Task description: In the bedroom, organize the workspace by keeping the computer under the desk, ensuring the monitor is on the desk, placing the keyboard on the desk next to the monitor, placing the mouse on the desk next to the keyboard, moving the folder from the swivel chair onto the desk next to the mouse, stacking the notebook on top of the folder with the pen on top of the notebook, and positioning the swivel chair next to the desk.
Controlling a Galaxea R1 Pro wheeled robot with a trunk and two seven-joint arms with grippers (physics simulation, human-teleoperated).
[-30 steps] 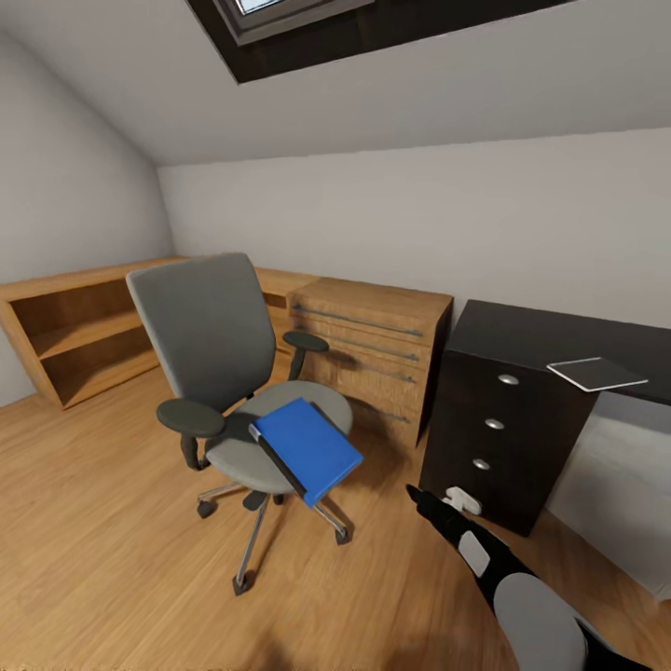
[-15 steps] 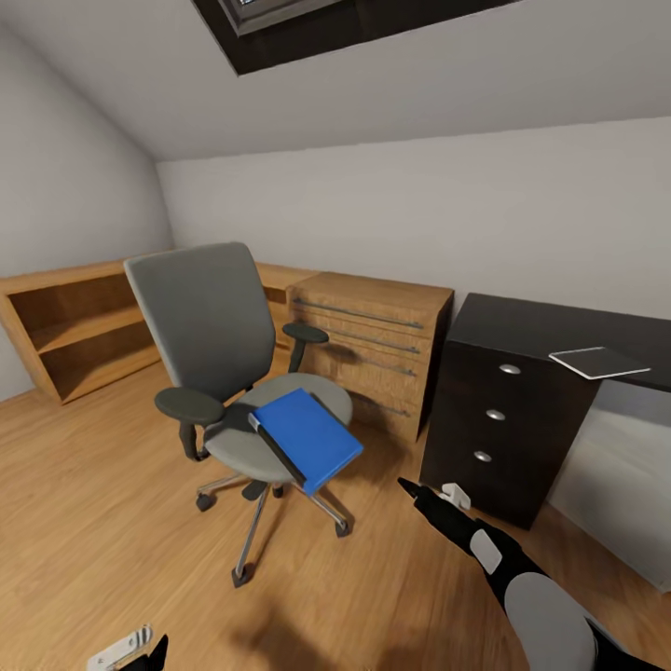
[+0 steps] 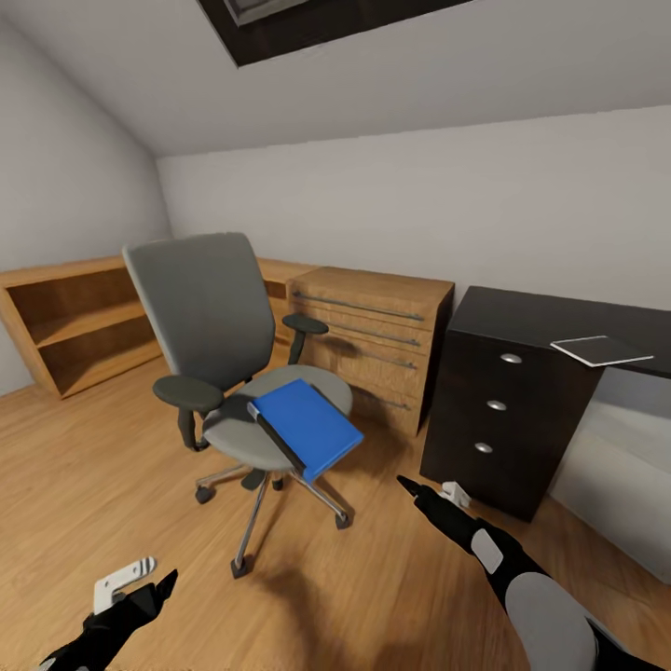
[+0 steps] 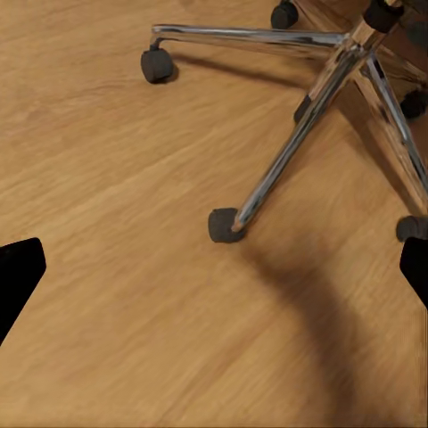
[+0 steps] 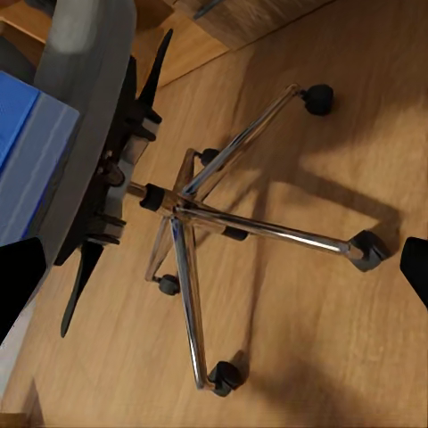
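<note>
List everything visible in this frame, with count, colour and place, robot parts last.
swivel chair: one, grey, chrome base, on the floor.
folder: one, blue, on the chair seat.
desk: one, black, three drawers, right.
notebook: one, white-grey, on the desk.
drawer chest: one, light wood, behind the chair.
shelf unit: one, light wood, left wall.
skylight: one, dark-framed, in the ceiling.
left gripper: black fingers, apart, low left.
right gripper: black, near the desk.

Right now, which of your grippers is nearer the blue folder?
Probably the right gripper, low and just to the right of the folder. The left gripper hangs lower, further off to its left.
</note>
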